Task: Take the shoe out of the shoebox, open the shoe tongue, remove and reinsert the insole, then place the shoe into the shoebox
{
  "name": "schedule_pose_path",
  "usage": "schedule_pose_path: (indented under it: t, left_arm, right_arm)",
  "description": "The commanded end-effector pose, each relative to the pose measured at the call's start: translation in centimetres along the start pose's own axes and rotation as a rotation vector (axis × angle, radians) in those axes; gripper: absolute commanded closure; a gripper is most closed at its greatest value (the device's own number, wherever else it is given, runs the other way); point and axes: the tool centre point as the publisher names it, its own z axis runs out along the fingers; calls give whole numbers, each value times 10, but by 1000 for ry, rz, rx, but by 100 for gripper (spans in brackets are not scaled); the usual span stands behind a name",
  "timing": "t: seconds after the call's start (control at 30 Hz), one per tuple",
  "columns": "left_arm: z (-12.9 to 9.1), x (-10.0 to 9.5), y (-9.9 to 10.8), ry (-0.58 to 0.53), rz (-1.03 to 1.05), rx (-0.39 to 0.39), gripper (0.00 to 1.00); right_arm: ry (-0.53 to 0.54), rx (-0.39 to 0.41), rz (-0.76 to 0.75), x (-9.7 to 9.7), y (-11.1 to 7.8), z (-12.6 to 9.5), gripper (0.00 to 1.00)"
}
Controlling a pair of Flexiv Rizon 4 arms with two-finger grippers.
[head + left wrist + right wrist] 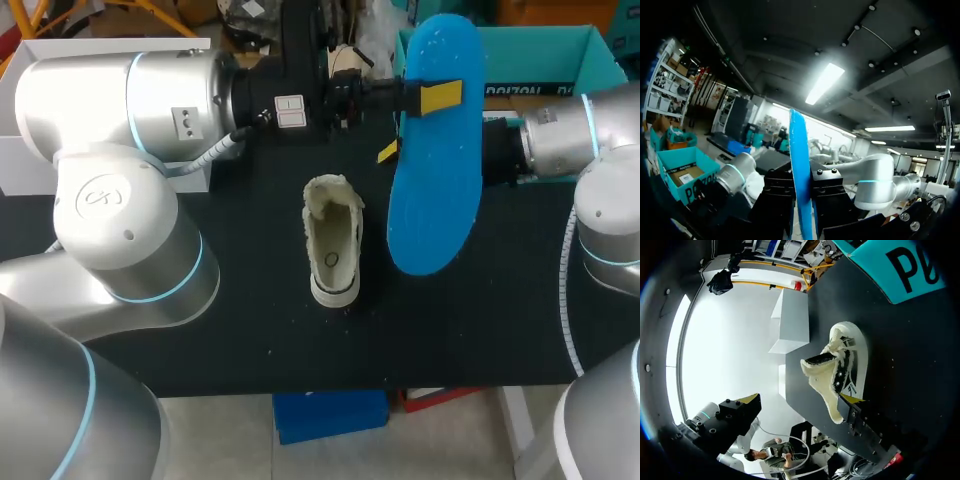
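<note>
While the left gripper (440, 97) has its fingers clenched on the blue insole (435, 170), holding it in the air above the black table (450, 330), the right gripper (799, 400) has its fingers spread wide, grasping nothing. The cream shoe (333, 240) stands on the table outside the teal shoebox (560, 50), its fleecy mouth open, ahead of the right gripper.

The insole (435, 170) hides part of the shoebox (545, 55)
</note>
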Motion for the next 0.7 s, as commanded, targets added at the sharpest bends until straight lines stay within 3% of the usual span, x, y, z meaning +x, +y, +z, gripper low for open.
schedule_pose_path:
  t: [0.03, 0.4, 0.57, 0.7]
  left_arm:
    - [1, 1, 0, -4, -1, -2, 100]
    - [1, 1, 0, -4, -1, -2, 100]
    - [10, 6, 16, -117, 496, -267, 100]
    - [4, -10, 45, -222, 592, -356, 100]
  right_arm:
    - [141, -22, -9, -2, -7, -3, 0]
    - [124, -62, -47, -2, -16, -7, 0]
    - [124, -62, -47, -2, -16, -7, 0]
    - [124, -62, -47, -2, -16, -7, 0]
